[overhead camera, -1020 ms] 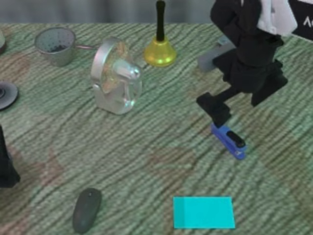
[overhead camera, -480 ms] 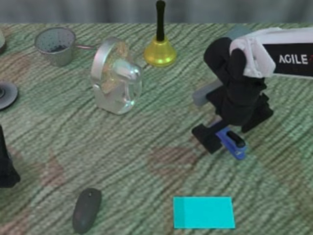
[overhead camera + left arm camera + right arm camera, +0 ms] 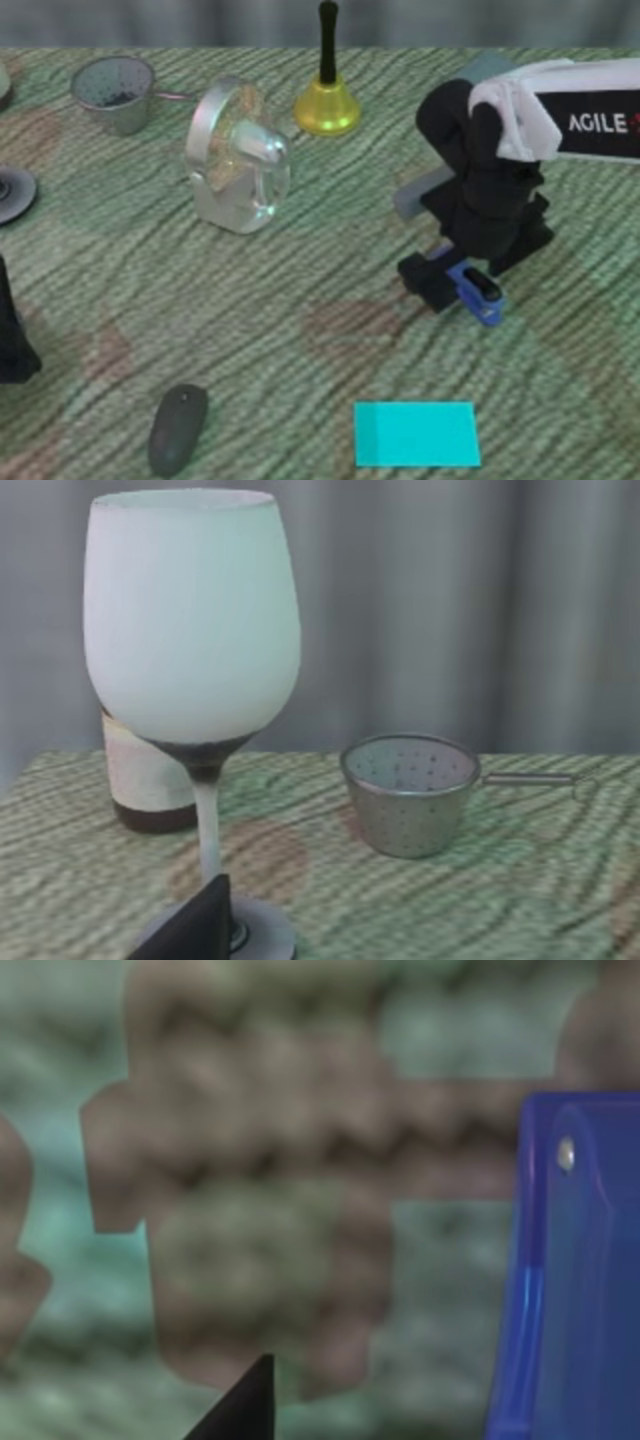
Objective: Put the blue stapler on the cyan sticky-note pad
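The blue stapler (image 3: pixel 477 291) (black patch on top) lies slantwise, seemingly flat, well above the flat cyan sticky-note pad (image 3: pixel 417 434).

You've got one readable mark: white capitals "AGILE" on a black panel of the right arm (image 3: pixel 590 110) in the top view, at the right edge, where the frame cuts the word off, with a bit of red just after the last letter. Nothing else carries text you can read. The blue stapler (image 3: pixel 475 290), the cyan sticky-note pad (image 3: pixel 417 434), the bell (image 3: pixel 327 105), the strainer (image 3: pixel 113 92) and the mouse (image 3: pixel 178 428) are all unmarked. In the left wrist view the bottle (image 3: pixel 150 780) behind the wine glass (image 3: pixel 190 620) has a pale label, but it shows no lettering. The right wrist view shows no writing either.
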